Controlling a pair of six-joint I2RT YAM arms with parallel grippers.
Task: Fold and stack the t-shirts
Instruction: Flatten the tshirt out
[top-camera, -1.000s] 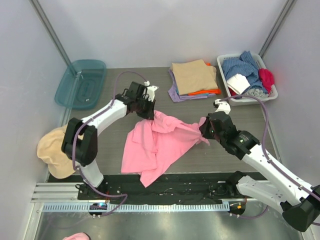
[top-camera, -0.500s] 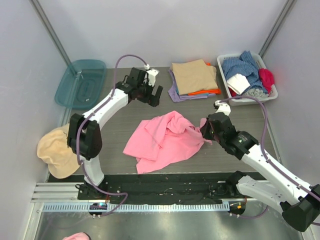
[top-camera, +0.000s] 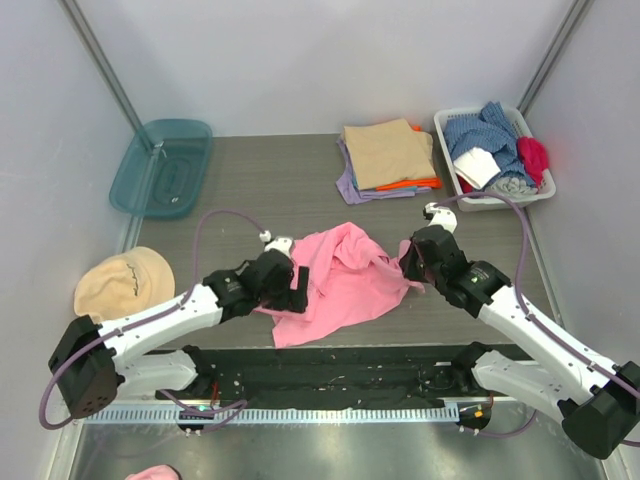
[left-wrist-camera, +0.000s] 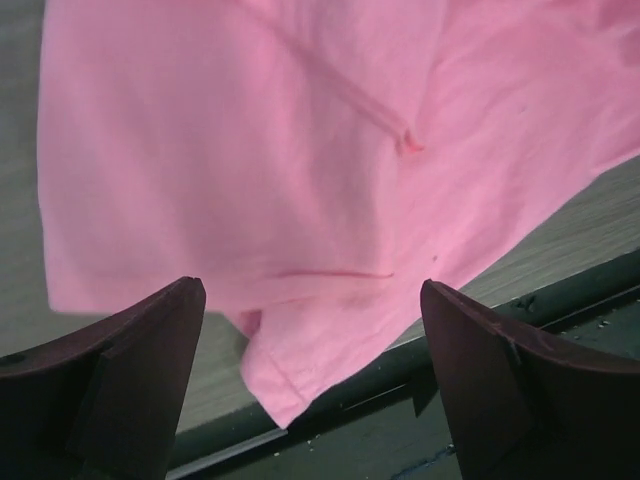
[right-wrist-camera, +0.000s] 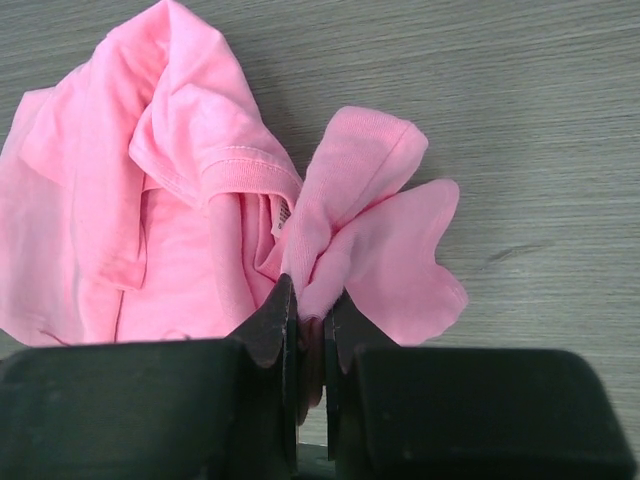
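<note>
- The pink t-shirt (top-camera: 345, 275) lies crumpled on the desk (top-camera: 250, 200), close to the near edge and between my two arms. Its near corner reaches the dark strip along the desk's front.
- My left end effector (top-camera: 298, 290) hovers over the shirt's near-left edge with its jaws spread wide and nothing between them. In the left wrist view the pink cloth lies flat below the two fingers.
- My right end effector (right-wrist-camera: 312, 300) is clamped tight on a bunched fold at the shirt's right edge; the cloth fans out past the fingertips.
- The folded stack (top-camera: 388, 152) sits at the far edge of the desk, well apart from the pink shirt: a tan shirt on top, orange and lilac edges showing beneath it.
- Just beside the stack, to its right, is a white basket (top-camera: 500, 203) heaped with blue, white and red clothes.
- A teal tray (top-camera: 160, 170) rests at the far left corner.
- A round tan cap (top-camera: 125, 285) lies at the desk's left edge, near my left arm's elbow.
</note>
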